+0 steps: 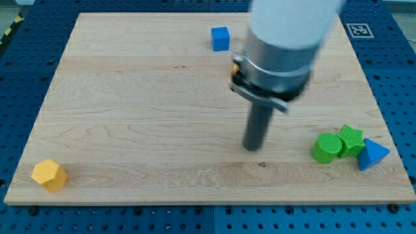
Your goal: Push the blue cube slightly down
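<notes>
The blue cube (220, 38) sits near the top edge of the wooden board (130, 123), a little right of centre. My tip (252, 148) rests on the board well below the cube and slightly to its right, apart from every block. The arm's wide grey body hangs over the board's upper right and hides part of it.
A green cylinder (326, 148), a green star-shaped block (351, 139) and a blue triangular block (372, 155) cluster at the lower right. A yellow hexagonal block (49, 175) lies at the lower left corner. Blue perforated table surrounds the board.
</notes>
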